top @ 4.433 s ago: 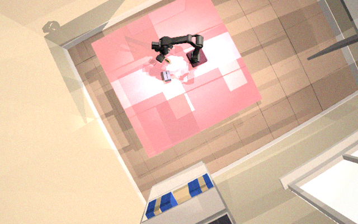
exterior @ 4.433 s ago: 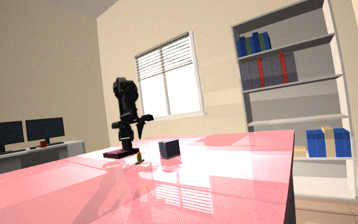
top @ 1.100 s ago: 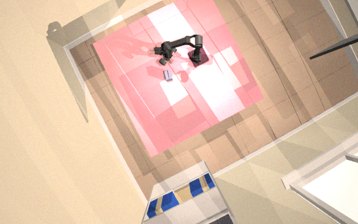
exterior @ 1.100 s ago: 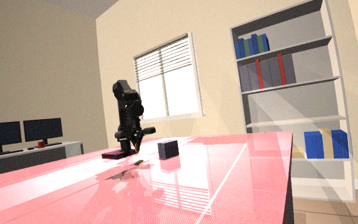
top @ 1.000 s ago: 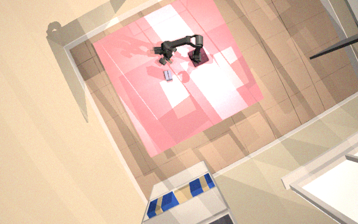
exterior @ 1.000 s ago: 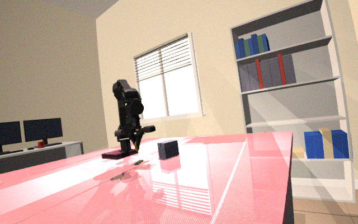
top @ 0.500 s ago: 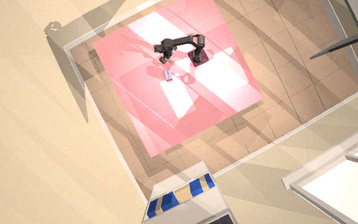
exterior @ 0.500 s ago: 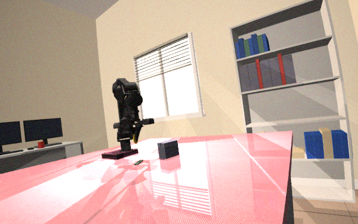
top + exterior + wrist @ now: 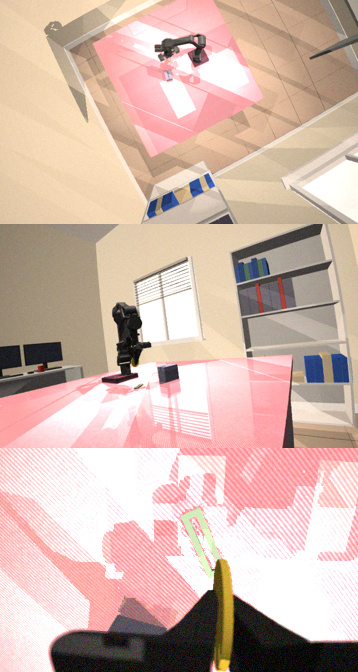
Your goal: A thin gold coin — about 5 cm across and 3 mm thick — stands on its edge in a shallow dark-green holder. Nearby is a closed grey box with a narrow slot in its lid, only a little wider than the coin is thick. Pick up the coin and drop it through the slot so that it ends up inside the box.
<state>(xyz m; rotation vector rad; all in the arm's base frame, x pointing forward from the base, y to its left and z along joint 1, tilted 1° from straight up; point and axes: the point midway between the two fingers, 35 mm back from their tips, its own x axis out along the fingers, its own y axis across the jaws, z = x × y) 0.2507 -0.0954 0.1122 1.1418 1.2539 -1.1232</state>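
Observation:
My gripper (image 9: 169, 58) (image 9: 135, 360) is shut on the gold coin (image 9: 135, 363) (image 9: 223, 615). In the wrist view the coin shows nearly edge-on, upright between the dark fingers. It hangs above the pink table, clear of it. The shallow green holder (image 9: 138, 386) (image 9: 192, 513) lies empty on the table, its slot open; in the wrist view it shows just beyond the coin, at an angle to it. The closed grey box (image 9: 166, 75) (image 9: 168, 373) (image 9: 134, 624) stands beside the gripper, which is higher than its lid. Its slot shows as a dark line in the top view.
The pink table (image 9: 168, 134) (image 9: 246, 403) carries bright light patches and shadows. The arm's dark red base (image 9: 203, 58) (image 9: 118, 378) stands near the box. A bookshelf (image 9: 338, 322), a window and a desk with monitors are in the room beyond the table.

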